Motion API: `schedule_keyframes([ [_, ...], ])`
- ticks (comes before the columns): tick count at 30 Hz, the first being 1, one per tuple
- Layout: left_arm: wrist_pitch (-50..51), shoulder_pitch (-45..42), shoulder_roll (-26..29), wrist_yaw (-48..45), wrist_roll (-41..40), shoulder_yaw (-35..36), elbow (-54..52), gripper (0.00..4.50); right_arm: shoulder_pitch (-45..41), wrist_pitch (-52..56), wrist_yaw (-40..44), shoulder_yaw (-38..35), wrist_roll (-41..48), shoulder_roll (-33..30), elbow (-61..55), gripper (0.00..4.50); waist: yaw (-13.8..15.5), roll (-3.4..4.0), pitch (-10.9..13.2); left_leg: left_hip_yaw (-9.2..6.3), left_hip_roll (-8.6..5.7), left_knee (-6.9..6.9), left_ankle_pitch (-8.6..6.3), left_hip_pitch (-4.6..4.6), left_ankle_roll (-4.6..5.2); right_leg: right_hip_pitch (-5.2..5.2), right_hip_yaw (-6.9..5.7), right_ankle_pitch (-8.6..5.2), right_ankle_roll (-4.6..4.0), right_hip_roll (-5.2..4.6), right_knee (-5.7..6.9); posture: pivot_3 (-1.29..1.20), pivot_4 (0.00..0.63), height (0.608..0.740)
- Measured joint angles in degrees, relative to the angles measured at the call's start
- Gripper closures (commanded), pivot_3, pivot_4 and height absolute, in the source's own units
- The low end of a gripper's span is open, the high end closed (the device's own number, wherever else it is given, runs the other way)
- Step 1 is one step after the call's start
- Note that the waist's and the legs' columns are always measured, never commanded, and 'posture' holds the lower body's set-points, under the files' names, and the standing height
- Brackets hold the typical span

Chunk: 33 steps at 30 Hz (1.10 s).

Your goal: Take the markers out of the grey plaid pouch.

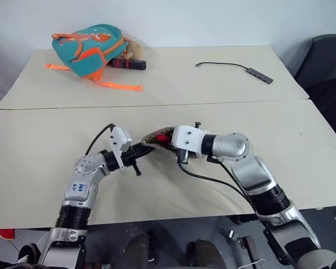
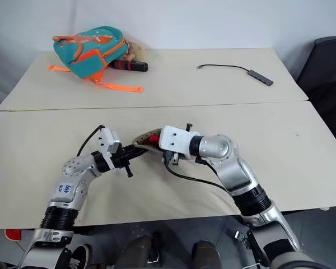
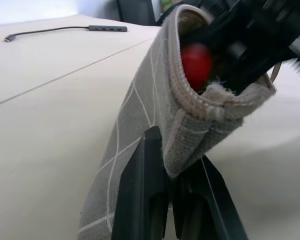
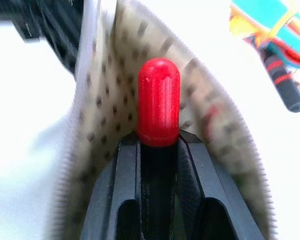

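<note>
Surface: two pale beige tables point(image 1: 39, 140) are set edge to edge, with a white wall behind.
Left gripper point(image 3: 171, 165): its black fingers are clamped tight on one end of the grey plaid pouch point(image 3: 140, 115), which is held up off the near table, just above its middle.
Pouch: grey fabric with white grid lines is seen outside, cream dotted lining inside; the mouth is spread wide and faces the right gripper.
Right gripper point(image 4: 158, 145): it is pushed into the mouth of the pouch, and its two fingers are closed on the red marker point(image 4: 158, 102).
Red marker: its rounded red end is seen sticking out past the fingertips, against the dotted lining, still within the pouch mouth.
Far table, left: a teal-and-orange backpack point(image 1: 89, 47) is lying on its side, with a red-and-black cylinder point(image 1: 129, 64) just beside it.
Far table, right: a dark cable with a slim adapter point(image 1: 260, 74) is laid out, well apart from the backpack.
</note>
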Motion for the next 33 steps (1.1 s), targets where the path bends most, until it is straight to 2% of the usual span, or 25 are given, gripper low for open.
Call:
schedule_keyframes([
  [7,-2.5,-0.5,0.3,2.1,1.6,0.6,1.9,4.5,3.6,2.1,4.1,-4.9,13.3,-0.7,-7.5,3.94,0.0,0.0,0.0,-0.01,0.0,-0.01,0.0,0.0,0.0,0.0,0.0,0.0,0.0,-0.01,0.0,0.0,0.15,0.74],
  [13,-4.3,-0.7,0.1,3.1,3.4,0.5,2.2,4.5,-1.0,11.7,-0.2,-14.0,25.0,1.6,-10.0,3.94,0.0,0.0,0.0,-0.04,0.0,-0.02,0.0,-0.01,0.0,-0.01,-0.02,0.0,-0.01,-0.01,0.0,0.0,0.15,0.74],
  [18,-5.3,0.9,2.4,2.9,3.3,1.7,2.1,4.5,-4.1,28.2,-3.6,-26.3,31.5,-11.2,-5.2,3.94,0.9,0.0,0.0,-0.13,-0.06,0.02,-0.02,-0.16,0.04,-0.05,-0.02,0.01,-0.01,-0.1,-0.08,0.0,0.15,0.74],
  [20,-5.9,1.2,2.7,2.9,3.3,2.6,2.3,4.5,-4.1,35.3,-3.3,-29.1,33.8,-16.4,-2.0,3.94,1.1,0.0,0.0,-0.13,-0.03,0.03,-0.02,-0.2,0.04,-0.08,-0.03,0.01,-0.02,-0.1,-0.16,0.0,0.15,0.74],
  [24,-6.9,1.4,2.4,3.0,3.3,2.8,2.6,4.5,-1.3,37.7,-2.8,-25.9,32.0,-22.5,3.0,3.94,1.0,0.0,0.0,-0.04,0.0,0.02,-0.02,-0.2,0.04,-0.08,-0.04,0.01,-0.02,-0.07,-0.26,0.0,0.15,0.74],
  [28,-7.5,1.3,1.8,3.0,3.4,2.6,3.3,4.5,1.5,38.4,-4.7,-20.1,28.3,-22.7,10.6,3.94,1.1,0.0,0.0,-0.02,-0.01,0.07,0.0,-0.26,0.06,-0.13,-0.05,0.01,-0.01,-0.08,-0.17,0.0,0.15,0.74],
  [33,-7.8,1.3,1.7,3.0,3.4,2.7,4.0,4.5,-1.8,33.0,-8.3,-16.4,22.8,-22.2,18.1,3.94,1.4,0.03,0.0,-0.07,0.0,0.35,-0.02,-0.34,0.1,-0.1,-0.1,0.02,0.01,-0.09,-0.16,0.0,0.15,0.74],
])
